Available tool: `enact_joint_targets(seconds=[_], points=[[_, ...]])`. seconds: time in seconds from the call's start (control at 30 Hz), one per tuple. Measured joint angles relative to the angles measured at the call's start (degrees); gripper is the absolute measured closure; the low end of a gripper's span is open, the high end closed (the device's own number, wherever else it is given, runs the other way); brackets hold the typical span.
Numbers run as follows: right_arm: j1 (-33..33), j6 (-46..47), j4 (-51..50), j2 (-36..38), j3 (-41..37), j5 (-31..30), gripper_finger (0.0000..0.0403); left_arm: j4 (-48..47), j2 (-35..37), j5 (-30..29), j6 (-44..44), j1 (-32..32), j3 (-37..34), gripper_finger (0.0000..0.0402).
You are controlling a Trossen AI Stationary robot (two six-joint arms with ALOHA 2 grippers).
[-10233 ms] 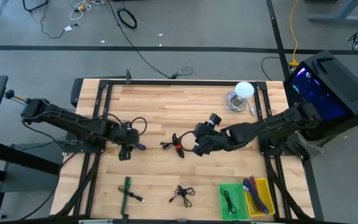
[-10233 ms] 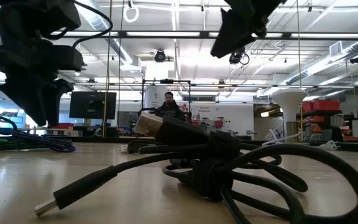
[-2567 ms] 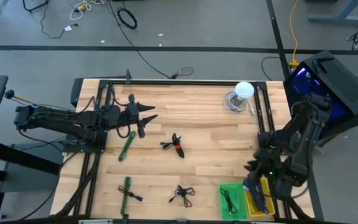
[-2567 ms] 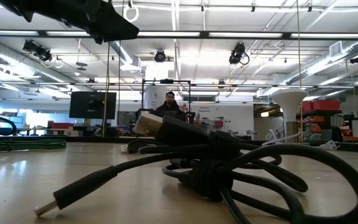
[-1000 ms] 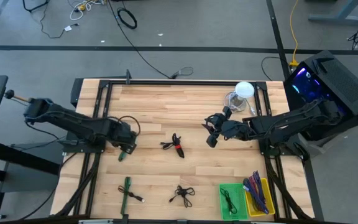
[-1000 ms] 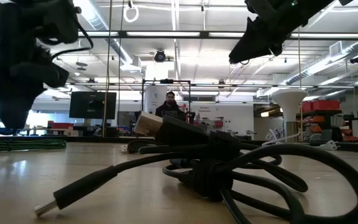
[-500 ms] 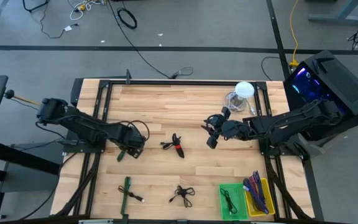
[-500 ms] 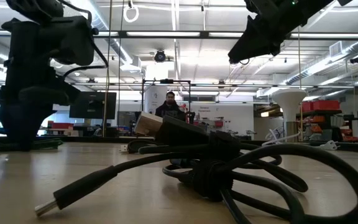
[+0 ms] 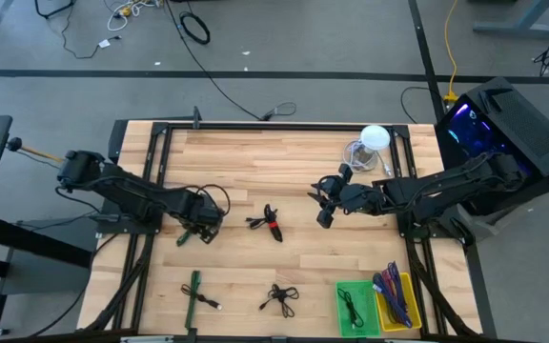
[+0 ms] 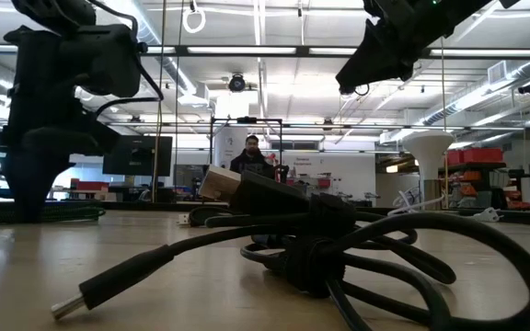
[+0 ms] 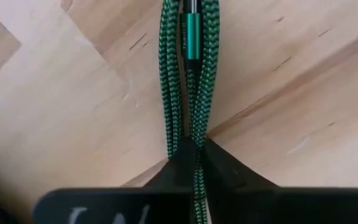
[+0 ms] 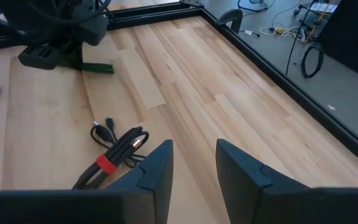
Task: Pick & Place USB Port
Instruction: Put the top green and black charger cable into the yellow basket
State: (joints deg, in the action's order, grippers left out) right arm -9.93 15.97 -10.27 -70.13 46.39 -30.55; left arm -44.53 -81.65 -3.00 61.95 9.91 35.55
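We see a green cable (image 11: 185, 87) lying on the wood desk (image 9: 284, 162), on its left side. It is a woven cord, green with black flecks, folded into a few strands side by side, with a shiny green plug at one end. Our left pincer (image 9: 194, 232) is down on it, squeezed shut on the strands. Our right pincer (image 9: 322, 205) hangs above the middle of the desk, partly open and holding nothing. A black cable with a red band (image 9: 271, 223) lies between the two pincers.
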Motion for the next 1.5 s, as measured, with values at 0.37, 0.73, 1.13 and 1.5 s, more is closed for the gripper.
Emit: enact_joint_targets(seconds=[0.37,0.73,1.13,1.5], points=[[0.0,0.0,1.1,0.0,0.0,0.3,0.0282,-5.6,-0.2,-18.0,-18.3,2.1,23.2,0.0396],[0.0,-6.6,17.8,0.0,0.0,9.7,0.0281,18.0,-0.1,-27.0,-55.6,4.3,39.2,0.0396],[0.0,-16.5,33.0,0.0,0.0,14.2,0.0216,31.2,-0.2,-17.6,-64.6,0.3,38.7,0.0396],[0.2,-19.7,38.8,0.0,0.0,17.5,0.0192,37.6,-2.5,-15.0,-65.7,-2.5,37.8,0.0396]])
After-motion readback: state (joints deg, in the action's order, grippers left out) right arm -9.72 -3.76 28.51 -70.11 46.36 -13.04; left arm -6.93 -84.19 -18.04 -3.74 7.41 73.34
